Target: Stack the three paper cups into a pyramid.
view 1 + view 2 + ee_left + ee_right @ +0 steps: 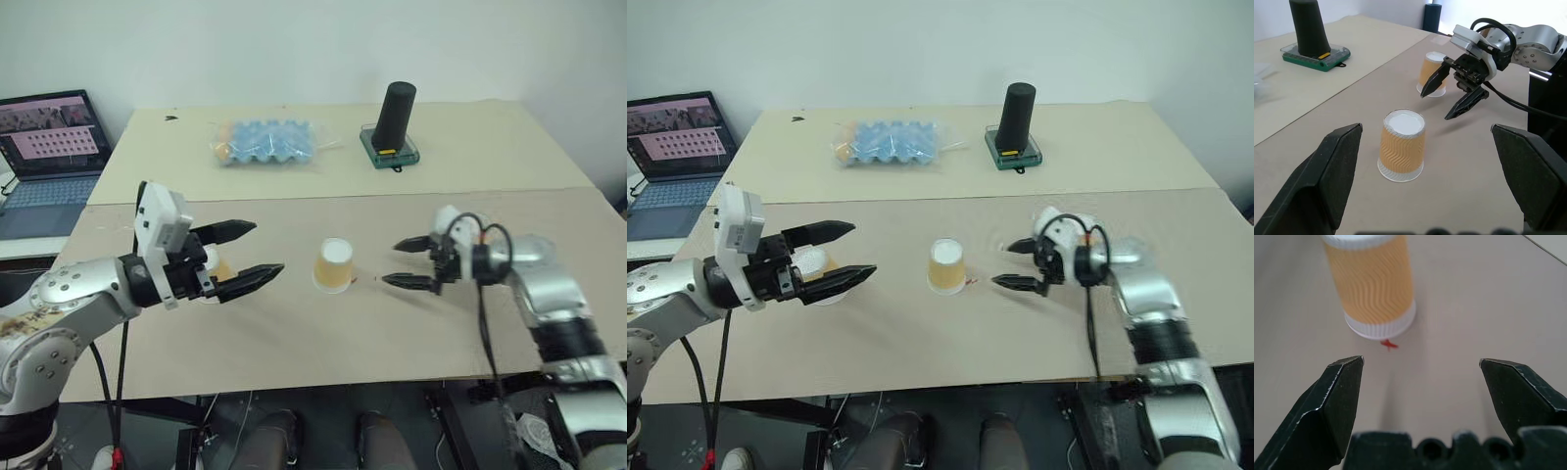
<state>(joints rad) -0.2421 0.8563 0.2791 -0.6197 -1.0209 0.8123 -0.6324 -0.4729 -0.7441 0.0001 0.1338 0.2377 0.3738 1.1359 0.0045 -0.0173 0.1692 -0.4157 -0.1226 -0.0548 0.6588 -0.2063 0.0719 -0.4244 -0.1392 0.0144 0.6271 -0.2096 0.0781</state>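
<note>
L gripper (253, 252) fingers wide apart, empty; one cup (813, 262) sits between/behind them on the desk (294, 333), half hidden, so a blind close could tip it. Middle cup (334, 265) stands upside-down by a red mark, just ahead of the R gripper (404, 262), fingers spread, holding nothing. Third cup (1433, 74) is beyond the R fingers, partly hidden. Risks: R fingers clip it; light cups slide or crush; base pair set too far apart for a top cup.
</note>
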